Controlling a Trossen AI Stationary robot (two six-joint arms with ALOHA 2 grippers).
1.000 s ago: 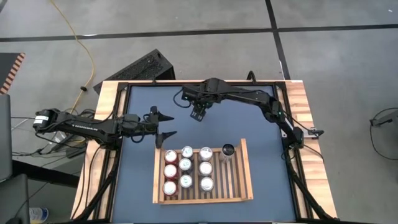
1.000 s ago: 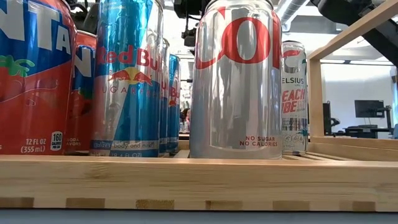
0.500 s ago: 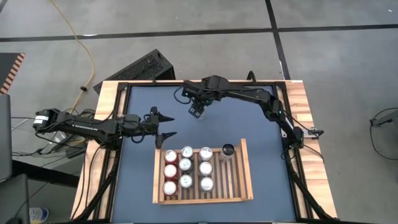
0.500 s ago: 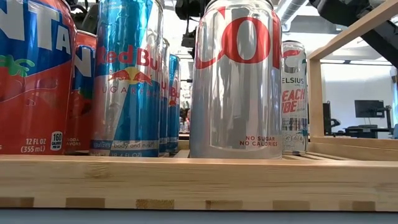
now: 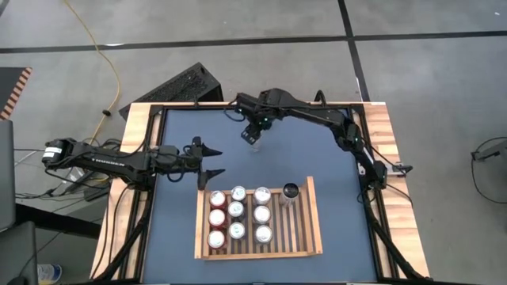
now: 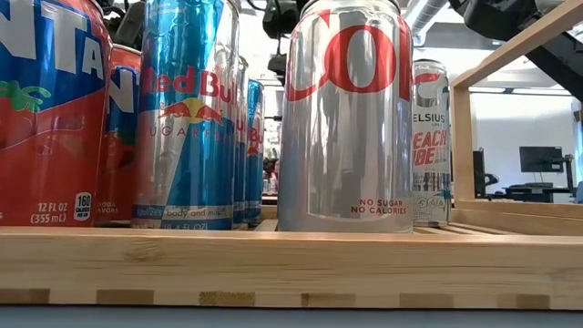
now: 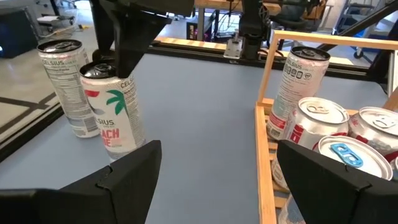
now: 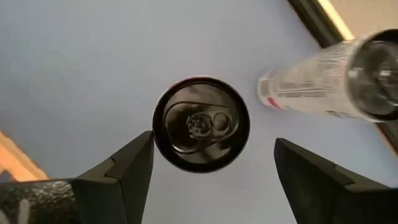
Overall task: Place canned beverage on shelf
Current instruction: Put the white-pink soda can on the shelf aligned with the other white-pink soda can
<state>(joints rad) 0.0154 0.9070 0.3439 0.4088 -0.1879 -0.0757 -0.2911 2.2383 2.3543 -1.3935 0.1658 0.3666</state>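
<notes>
Overhead, right tool (image 8: 205,168) open above can (image 8: 201,123); clear tabletop (image 5: 317,158) around.

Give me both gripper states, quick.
Left gripper: open, empty, waiting left of the shelf.
Right gripper: open, holding nothing, above a loose can at the table's far side.

Right claw (image 5: 252,136) shifted toward the far edge of the counter (image 5: 182,229), away from the shelf (image 5: 314,222), ending with open jaws above two loose cans standing near that edge. Directly under it sat a dark-topped can (image 8: 201,123), with a second can (image 8: 336,78) just beside. The right arm's elbow folded back with it. In the low view the dark arm parts above the cans moved slightly.
</notes>
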